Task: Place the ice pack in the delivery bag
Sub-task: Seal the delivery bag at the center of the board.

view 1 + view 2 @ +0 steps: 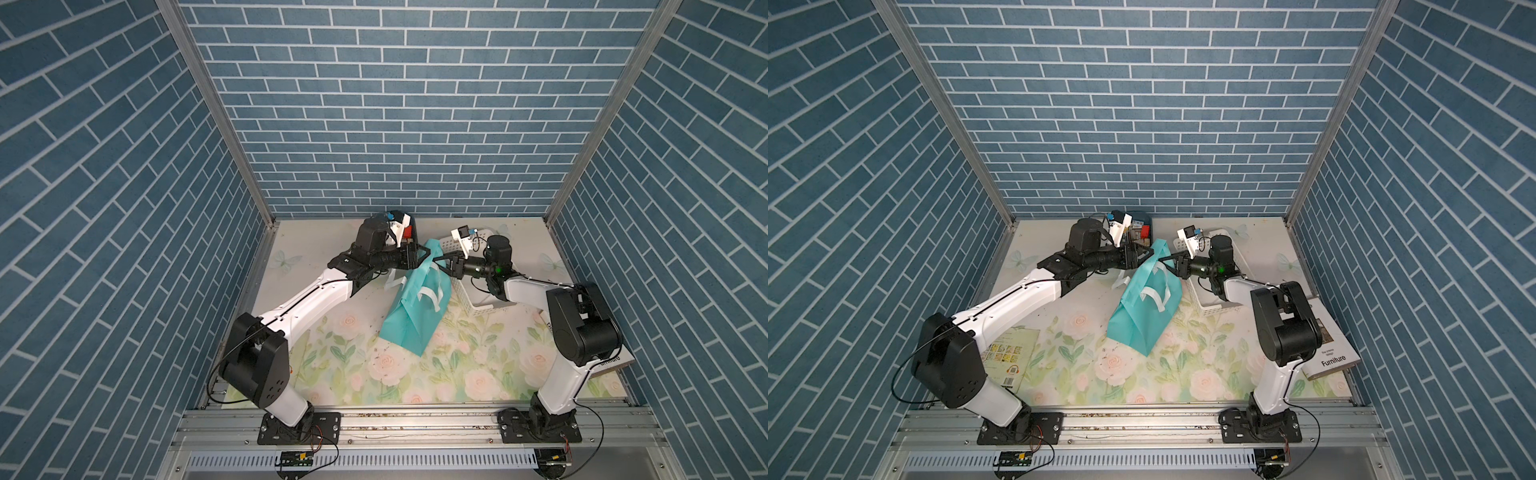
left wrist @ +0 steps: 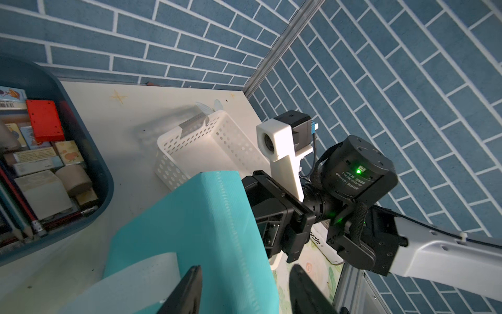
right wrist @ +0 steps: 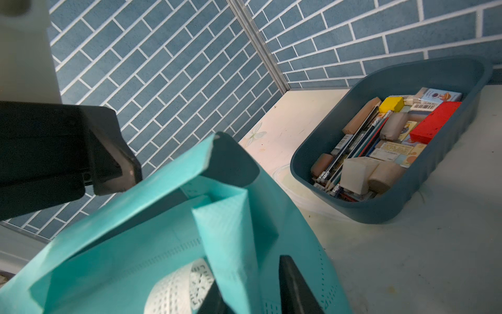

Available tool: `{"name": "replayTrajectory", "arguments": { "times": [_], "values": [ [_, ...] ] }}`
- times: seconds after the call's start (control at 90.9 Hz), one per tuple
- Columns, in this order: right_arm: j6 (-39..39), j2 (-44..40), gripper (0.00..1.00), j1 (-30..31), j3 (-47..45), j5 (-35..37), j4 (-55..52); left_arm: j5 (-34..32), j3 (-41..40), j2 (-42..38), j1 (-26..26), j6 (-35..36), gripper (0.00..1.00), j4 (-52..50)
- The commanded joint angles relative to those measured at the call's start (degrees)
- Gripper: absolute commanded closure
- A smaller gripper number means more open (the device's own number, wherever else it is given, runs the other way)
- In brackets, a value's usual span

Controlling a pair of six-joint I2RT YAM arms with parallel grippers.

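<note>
The delivery bag [image 1: 415, 307] stands on the table [image 1: 299, 249] with its mouth up, and both arms meet at its top rim. Our left gripper [image 2: 244, 291] has its jaws well apart, astride the bag's top edge and a white strap [image 2: 135, 271]. A gap shows beside the cloth, so nothing is clamped. Our right gripper [image 3: 250, 288] has its jaws only narrowly apart with a fold of the rim between them, and we cannot tell whether they pinch it. Inside the bag's mouth we see a white patterned piece [image 3: 176, 293]. We cannot tell if it is the ice pack. A white perforated basket [image 1: 482, 305] sits just beside the bag on the right arm's side. A dark blue bin [image 3: 353, 206] sits beyond the bag.
</note>
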Motion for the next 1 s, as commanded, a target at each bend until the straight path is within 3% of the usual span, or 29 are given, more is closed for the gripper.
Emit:
{"name": "replayTrajectory", "arguments": {
  "times": [0.0, 0.176, 0.374, 0.704, 0.99],
  "values": [
    [0.46, 0.80, 0.70, -0.22, 1.79, 0.68, -0.75, 0.13, -0.26, 0.93, 0.23, 0.96, 0.52, -0.33],
    [0.50, 1.06, 0.71, -0.14, 2.21, 0.68, -1.03, 2.00, 1.00, 3.25, 0.22, 3.19, 0.49, -3.91],
    [0.52, 1.32, 0.71, 0.03, 2.55, 0.77, -1.30, 2.15, 1.06, 5.10, 0.24, 4.40, 0.55, -5.91],
    [0.51, 2.34, 0.71, 0.53, 4.41, 0.81, -2.66, 3.83, 2.07, 6.31, -0.66, 6.56, 0.55, -8.44],
    [0.43, 1.48, 0.71, 0.57, 4.88, 0.98, -3.47, -3.85, 7.11, 8.58, -2.07, 11.00, 0.82, -17.61]
  ]
}}
